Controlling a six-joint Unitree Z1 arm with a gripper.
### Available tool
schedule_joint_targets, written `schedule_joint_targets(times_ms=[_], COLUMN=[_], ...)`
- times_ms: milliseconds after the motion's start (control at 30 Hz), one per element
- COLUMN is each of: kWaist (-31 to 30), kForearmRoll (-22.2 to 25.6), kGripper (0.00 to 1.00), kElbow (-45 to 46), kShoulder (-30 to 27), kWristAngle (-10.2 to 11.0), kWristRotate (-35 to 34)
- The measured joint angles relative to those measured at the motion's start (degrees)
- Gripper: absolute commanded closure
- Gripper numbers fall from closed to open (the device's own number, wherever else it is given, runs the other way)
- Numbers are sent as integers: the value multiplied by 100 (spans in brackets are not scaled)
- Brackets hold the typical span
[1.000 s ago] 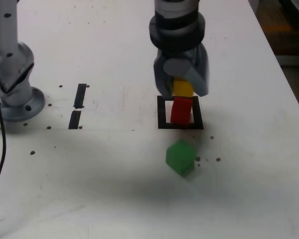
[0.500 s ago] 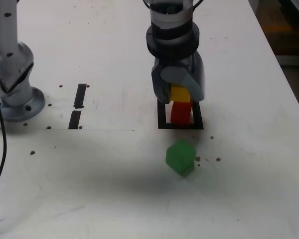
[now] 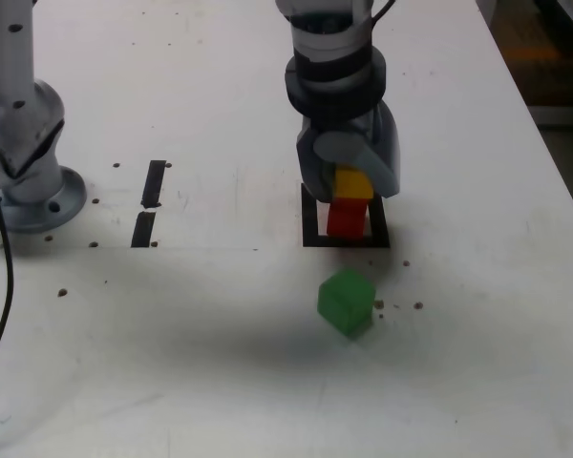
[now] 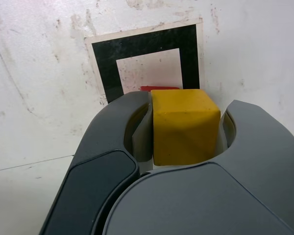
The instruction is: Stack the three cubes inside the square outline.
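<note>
Gripper (image 3: 349,186) has descended over the last second; its fingers (image 4: 112,142) are clamped on the yellow cube (image 3: 351,181), which is now just above the red cube (image 3: 346,218) inside the square outline (image 3: 310,219), frame centre. Further lowering appears due. Green cube (image 3: 346,301) lies below the outline, unstacked.

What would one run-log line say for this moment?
gripper: shut on yellow cube | yellow cube: over red cube in square outline | green cube: on table, outside outline
</note>
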Motion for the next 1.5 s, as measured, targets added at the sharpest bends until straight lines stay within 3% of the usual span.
schedule_joint_targets(times_ms=[967, 1167, 1500], kWaist=[0, 0, 0], kForearmRoll=[-260, -281, -259], kGripper=[90, 75, 33], kElbow=[161, 210, 286], kShoulder=[26, 14, -41], kWristAngle=[57, 20, -197], kWristRotate=[-20, -25, 37])
